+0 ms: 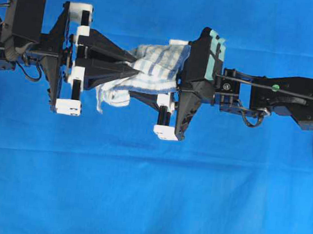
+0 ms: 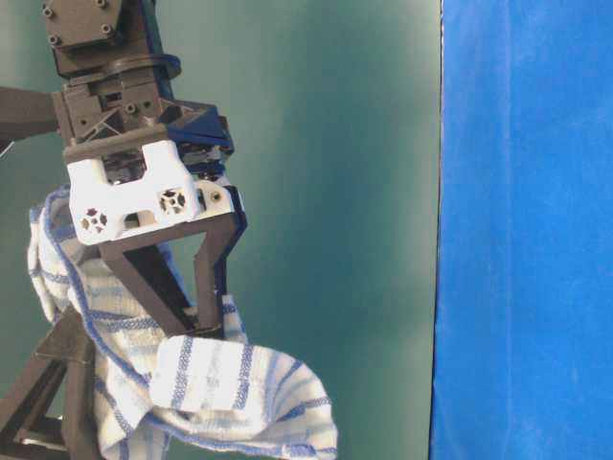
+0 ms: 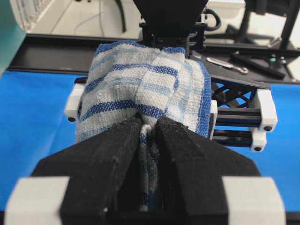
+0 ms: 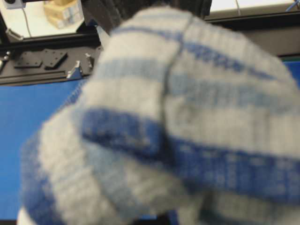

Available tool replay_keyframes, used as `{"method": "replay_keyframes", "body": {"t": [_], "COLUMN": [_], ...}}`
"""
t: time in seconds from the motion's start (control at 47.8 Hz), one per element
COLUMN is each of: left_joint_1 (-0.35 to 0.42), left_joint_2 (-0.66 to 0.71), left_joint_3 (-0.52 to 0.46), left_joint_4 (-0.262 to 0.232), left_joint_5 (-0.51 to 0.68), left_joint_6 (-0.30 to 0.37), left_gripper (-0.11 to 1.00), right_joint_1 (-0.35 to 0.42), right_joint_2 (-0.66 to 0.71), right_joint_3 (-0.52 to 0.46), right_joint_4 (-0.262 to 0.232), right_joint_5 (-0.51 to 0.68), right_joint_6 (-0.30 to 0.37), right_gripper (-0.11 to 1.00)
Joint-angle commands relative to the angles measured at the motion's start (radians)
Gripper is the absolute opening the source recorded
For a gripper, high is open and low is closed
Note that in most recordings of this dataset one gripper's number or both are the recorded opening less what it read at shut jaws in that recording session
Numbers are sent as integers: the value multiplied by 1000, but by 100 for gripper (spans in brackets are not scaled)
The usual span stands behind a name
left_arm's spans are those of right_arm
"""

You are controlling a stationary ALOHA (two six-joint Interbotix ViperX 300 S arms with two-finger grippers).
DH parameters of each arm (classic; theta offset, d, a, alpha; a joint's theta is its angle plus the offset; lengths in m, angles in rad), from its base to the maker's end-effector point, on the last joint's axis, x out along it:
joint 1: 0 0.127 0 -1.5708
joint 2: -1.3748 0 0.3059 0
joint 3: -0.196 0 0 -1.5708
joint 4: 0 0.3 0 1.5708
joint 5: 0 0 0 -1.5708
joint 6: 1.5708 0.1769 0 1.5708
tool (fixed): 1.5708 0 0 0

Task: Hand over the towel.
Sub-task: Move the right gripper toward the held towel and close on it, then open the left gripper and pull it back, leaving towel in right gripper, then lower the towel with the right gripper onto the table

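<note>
Towel [image 3: 140, 93], soft crumpled striped weave (blue, grey), pinched in left claw [image 3: 149, 129].

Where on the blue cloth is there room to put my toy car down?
The blue tablecloth is bare below the arms, a wide strip along the near edge, and there's a narrower bare strip above them. The middle is crowded: the left end effector and right end effector meet there with the towel between them.
</note>
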Motion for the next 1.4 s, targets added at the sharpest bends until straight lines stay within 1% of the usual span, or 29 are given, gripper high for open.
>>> {"method": "replay_keyframes", "body": {"t": [0.0,0.251,0.272,0.335,0.502,0.565,0.606,0.732,0.795,0.878,1.025,1.171,1.276,1.38], "left_joint_1": [0,2,2,5,5,6,8,8,9,11,9,9,11,11], "left_joint_2": [-8,-9,-9,-15,-48,-66,-78,-118,-138,-164,-213,-238,-236,-232], "left_joint_3": [-11,-9,-8,-5,20,32,40,64,75,89,112,121,120,120], "left_joint_4": [3,2,2,-2,-3,-3,-3,-2,-2,-3,-3,-2,-2,-2], "left_joint_5": [-5,-6,-6,-6,-6,-6,-6,-5,-3,-3,3,17,18,17], "left_joint_6": [2,-9,-17,-20,-20,-20,-20,-20,-18,-12,-8,-8,-6,-5], "left_gripper": [8,9,13,28,78,89,93,93,93,93,93,93,93,93], "right_joint_1": [0,0,0,0,0,0,0,0,-2,-9,-31,-37,-38,-41], "right_joint_2": [-14,-15,-15,-18,-34,-40,-44,-52,-52,-51,-34,17,64,124], "right_joint_3": [-23,-21,-21,-20,-8,-5,0,8,8,3,-14,-38,-49,-51], "right_joint_4": [-3,-5,-5,-5,-5,-5,-5,-5,-5,-3,-2,-3,-5,-5], "right_joint_5": [-3,-3,-3,-3,-3,-3,-3,0,26,107,328,505,580,595], "right_joint_6": [-3,-3,-3,-3,-2,-2,-2,-2,3,9,14,14,12,11], "right_gripper": [6,6,6,6,6,6,6,6,6,6,6,6,6,6]}}
